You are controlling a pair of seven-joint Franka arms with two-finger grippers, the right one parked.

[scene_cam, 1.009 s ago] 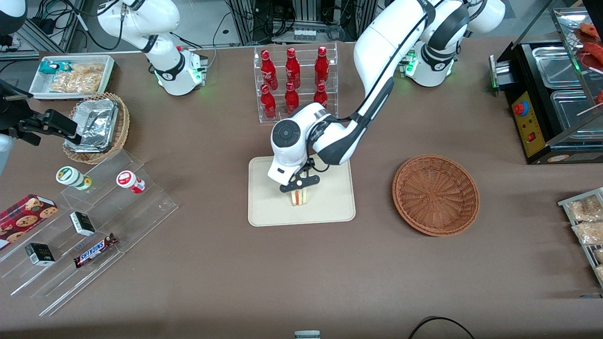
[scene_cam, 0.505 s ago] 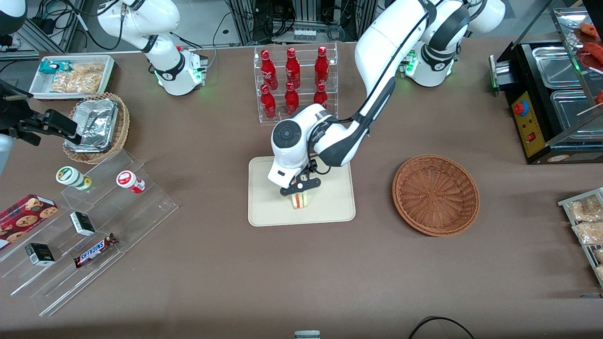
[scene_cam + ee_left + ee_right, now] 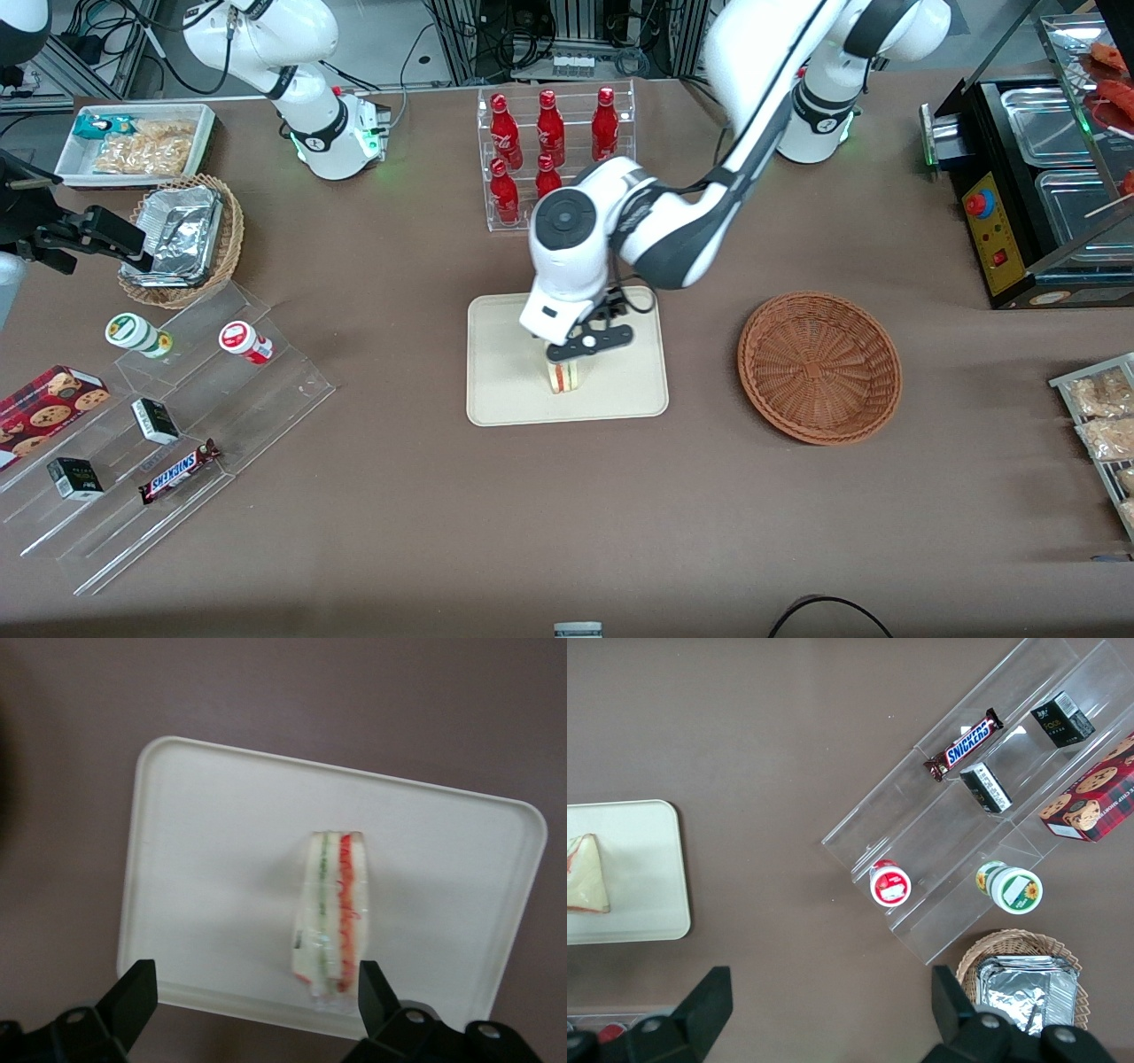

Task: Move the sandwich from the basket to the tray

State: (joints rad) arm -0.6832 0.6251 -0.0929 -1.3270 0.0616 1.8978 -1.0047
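Note:
The sandwich (image 3: 567, 377), a white wedge with red and green layers, stands on its edge on the cream tray (image 3: 505, 390). My gripper (image 3: 589, 341) hovers well above it, open. In the left wrist view the black fingers (image 3: 137, 990) are spread wide with the gripper (image 3: 255, 992) over the tray's rim (image 3: 213, 992); the sandwich (image 3: 335, 912) lies close to one finger, free of both. The right wrist view also shows the sandwich (image 3: 585, 875) on the tray (image 3: 642, 868). The reddish-brown basket (image 3: 819, 365) sits empty toward the working arm's end.
A clear rack of red bottles (image 3: 549, 151) stands farther from the front camera than the tray. Toward the parked arm's end are stepped acrylic shelves with snacks (image 3: 177, 416), a tan wicker basket with foil container (image 3: 182, 239) and a white bin (image 3: 133, 146). A black food warmer (image 3: 1036, 177) is near the basket.
My gripper has lifted off the sandwich and drifted slightly toward the working arm's end. The sandwich stays standing on the tray.

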